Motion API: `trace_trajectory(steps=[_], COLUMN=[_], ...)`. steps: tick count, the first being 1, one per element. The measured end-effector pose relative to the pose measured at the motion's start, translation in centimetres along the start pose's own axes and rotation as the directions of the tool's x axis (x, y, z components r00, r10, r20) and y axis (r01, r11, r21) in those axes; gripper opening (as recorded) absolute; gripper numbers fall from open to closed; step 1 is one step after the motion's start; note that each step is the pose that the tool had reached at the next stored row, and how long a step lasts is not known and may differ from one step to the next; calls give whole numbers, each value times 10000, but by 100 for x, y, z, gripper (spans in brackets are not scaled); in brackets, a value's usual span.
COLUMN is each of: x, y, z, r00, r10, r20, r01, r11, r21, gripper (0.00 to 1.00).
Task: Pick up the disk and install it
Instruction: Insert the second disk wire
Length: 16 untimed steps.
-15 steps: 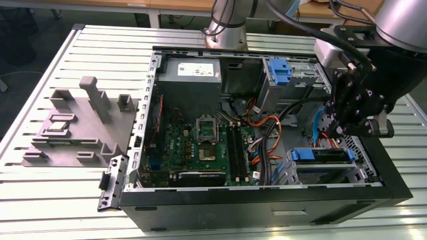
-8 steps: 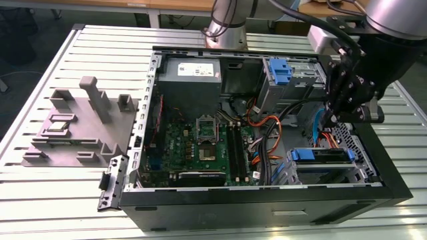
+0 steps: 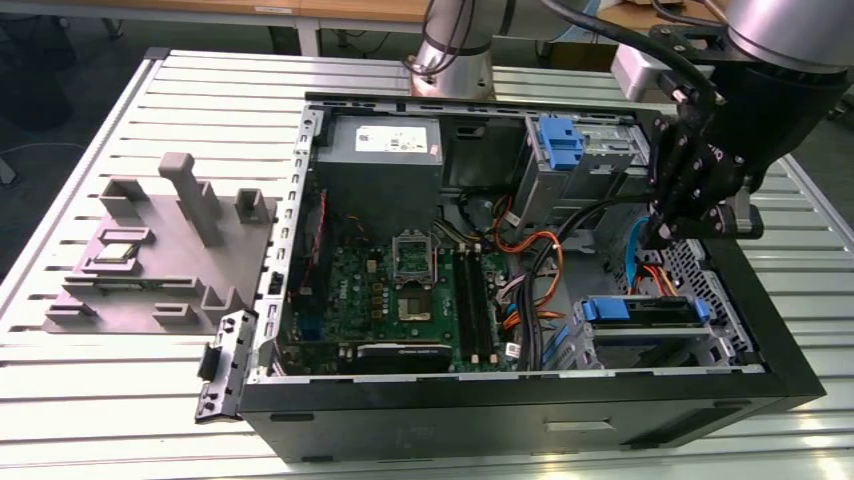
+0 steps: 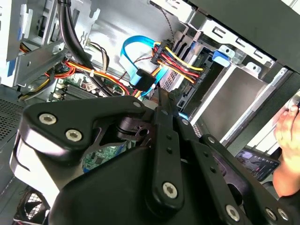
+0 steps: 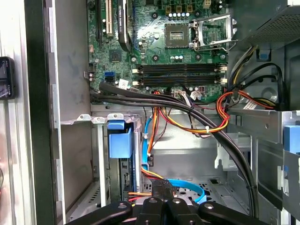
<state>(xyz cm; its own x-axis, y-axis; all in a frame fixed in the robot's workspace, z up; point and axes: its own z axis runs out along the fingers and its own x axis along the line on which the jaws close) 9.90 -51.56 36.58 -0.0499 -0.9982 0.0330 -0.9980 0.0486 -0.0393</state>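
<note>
Nearest in the exterior view, the open computer case [image 3: 534, 400] lies on the slatted table [image 3: 107, 400]. The disk [image 3: 642, 310] sits in the drive bay at the case's near corner on the exterior view's right, its blue bracket facing up; in the first wrist view the same blue bracket [image 5: 119, 140] stands between the bay's metal walls. Just beyond the disk, the gripper [image 3: 663, 228] hangs inside the case among orange and blue cables [image 3: 541, 270], apart from the disk. In the first wrist view its fingers [image 5: 154, 205] are pressed together with nothing between them. Farther back stand the blue-handled caddy [image 3: 561, 140] and the power supply [image 3: 380, 150]. A grey fixture [image 3: 160, 250] lies on the table at the exterior view's left.
</note>
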Motion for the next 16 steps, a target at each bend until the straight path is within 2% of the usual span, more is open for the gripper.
trace_trajectory(steps=[10, 16], x=[-5, -59], y=[-2, 1], z=[-45, -57], r00=[10000, 10000], r10=[0, 0], r20=[3, 0], r01=[0, 0], r11=[10000, 10000], r21=[0, 0], gripper=[10, 10])
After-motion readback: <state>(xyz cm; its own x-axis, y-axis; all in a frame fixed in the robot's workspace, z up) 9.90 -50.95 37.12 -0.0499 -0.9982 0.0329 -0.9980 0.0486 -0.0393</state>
